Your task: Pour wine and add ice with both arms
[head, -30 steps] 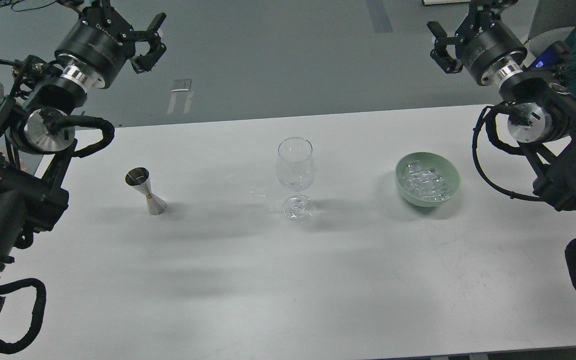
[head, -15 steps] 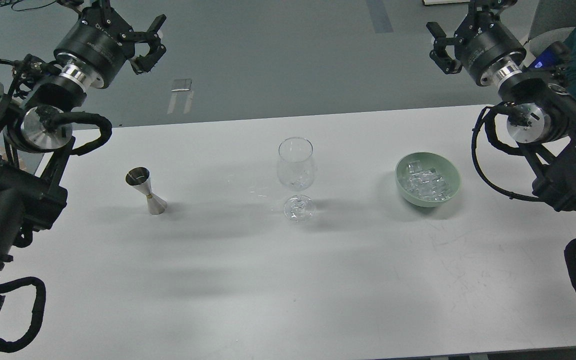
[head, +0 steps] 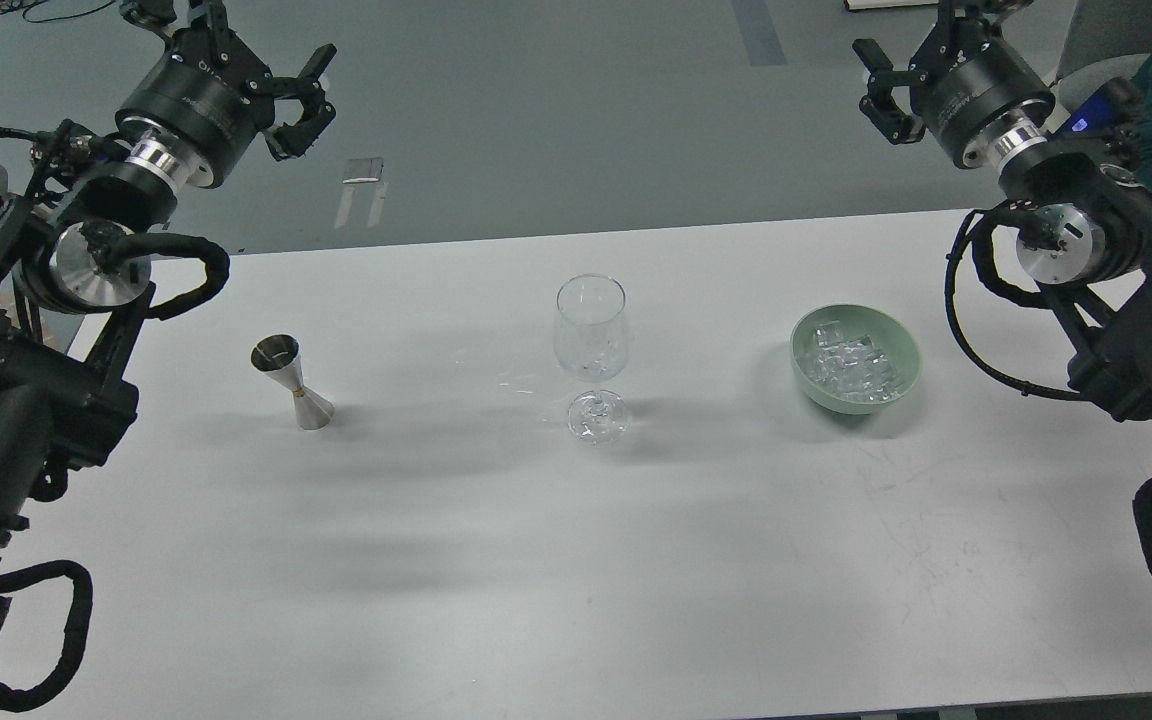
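The left gripper (head: pixel 266 75) hangs at ten o'clock, past the far edge of the table (head: pixel 636 560) and above the grey floor; its claw fingers (head: pixel 316 65) are spread apart with nothing between them. The right gripper (head: pixel 921 40) hangs at two o'clock, likewise beyond the far edge, fingers splayed and empty, its top cut off by the picture's border.

Behind each gripper a black barrel meets a silver joint ring, then the left arm (head: pixel 26 330) drops toward eight o'clock along the table's left edge, and the right arm (head: pixel 1126 300) drops toward four o'clock along the right edge, both trailing looped black cables.

On the table, three things stand in a row, well apart. A steel jigger (head: pixel 294 385) stands upright at nine o'clock. An upright wine glass (head: pixel 592 350) holds the centre; I cannot tell whether its bowl holds anything. A green bowl (head: pixel 904 385) sits at three o'clock, and the ice (head: pixel 848 362) lies heaped inside it.

The near half of the table, from five to seven o'clock, is open white surface up to the front edge. Wide gaps separate the glass from the jigger and from the bowl.
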Tool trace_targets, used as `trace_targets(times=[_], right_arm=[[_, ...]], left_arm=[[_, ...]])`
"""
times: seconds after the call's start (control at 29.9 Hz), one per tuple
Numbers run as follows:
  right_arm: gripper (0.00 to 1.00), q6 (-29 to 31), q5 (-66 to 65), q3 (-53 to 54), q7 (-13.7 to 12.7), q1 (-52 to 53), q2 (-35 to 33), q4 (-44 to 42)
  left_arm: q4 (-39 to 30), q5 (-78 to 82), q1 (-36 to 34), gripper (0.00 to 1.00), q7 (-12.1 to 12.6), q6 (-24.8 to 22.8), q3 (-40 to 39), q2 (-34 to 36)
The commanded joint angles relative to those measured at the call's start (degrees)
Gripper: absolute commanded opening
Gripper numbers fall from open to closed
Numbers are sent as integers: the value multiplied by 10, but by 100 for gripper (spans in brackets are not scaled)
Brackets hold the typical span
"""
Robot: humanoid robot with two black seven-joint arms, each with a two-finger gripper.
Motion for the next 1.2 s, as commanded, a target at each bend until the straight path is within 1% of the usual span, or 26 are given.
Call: trace_targets(times=[0.0, 0.17, 0.23, 0.33, 0.37, 0.47, 0.53, 0.6, 0.67, 0.74, 0.77, 0.8, 0.87, 0.9, 0.94, 0.97, 1.04, 1.07, 1.14, 1.17], right_arm=[[100, 0, 0, 0, 0, -1, -1, 1], [100, 0, 0, 0, 0, -2, -1, 2], [100, -1, 0, 0, 0, -2, -6, 6], [100, 0, 0, 0, 0, -4, -13, 12], [100, 0, 0, 0, 0, -5, -15, 13], [100, 0, 0, -4, 0, -6, -18, 14], [100, -1, 0, -4, 0, -7, -17, 14], [100, -1, 0, -4, 0, -7, -17, 14], [100, -1, 0, -4, 0, -7, -17, 14], [100, -1, 0, -4, 0, -7, -18, 13], [100, -1, 0, -4, 0, -7, -19, 14], [100, -1, 0, -4, 0, -7, -20, 13], [100, -1, 0, -4, 0, -8, -21, 13], [100, -1, 0, -4, 0, -8, -20, 13], [100, -1, 0, -4, 0, -8, -20, 13], [100, -1, 0, -4, 0, -8, -20, 13], [100, -2, 0, -4, 0, -8, -16, 13], [100, -3, 0, -4, 0, -8, -16, 13], [100, -3, 0, -4, 0, -8, -14, 12], [100, -3, 0, -4, 0, -8, -14, 12]], left_arm=[[0, 0, -1, 98, 1, 0, 0, 0], [-5, -3, 0, 98, 4, 10, -7, 2], [-21, -5, 0, 98, 15, 25, -13, 5], [-71, -28, 4, 98, 45, 56, -29, 29], [-95, -50, 8, 98, 65, 71, -33, 49], [-130, -134, 31, 97, 97, 99, -45, 87], [-143, -157, 36, 97, 101, 107, -50, 100], [-160, -177, 61, 97, 102, 117, -58, 121], [-201, -186, 113, 97, 105, 120, -86, 145], [-229, -202, 151, 97, 111, 121, -111, 151], [-259, -223, 196, 97, 117, 129, -139, 156], [-276, -234, 219, 97, 119, 137, -155, 157], [-323, -266, 291, 97, 123, 170, -217, 157], [-333, -272, 305, 97, 123, 175, -232, 155], [-347, -286, 338, 97, 123, 182, -267, 151], [-347, -286, 339, 97, 123, 182, -268, 151], [-372, -312, 403, 97, 132, 192, -318, 148], [-378, -316, 419, 97, 134, 192, -326, 148], [-402, -331, 485, 96, 145, 192, -364, 146], [-402, -331, 485, 96, 146, 192, -364, 146]])
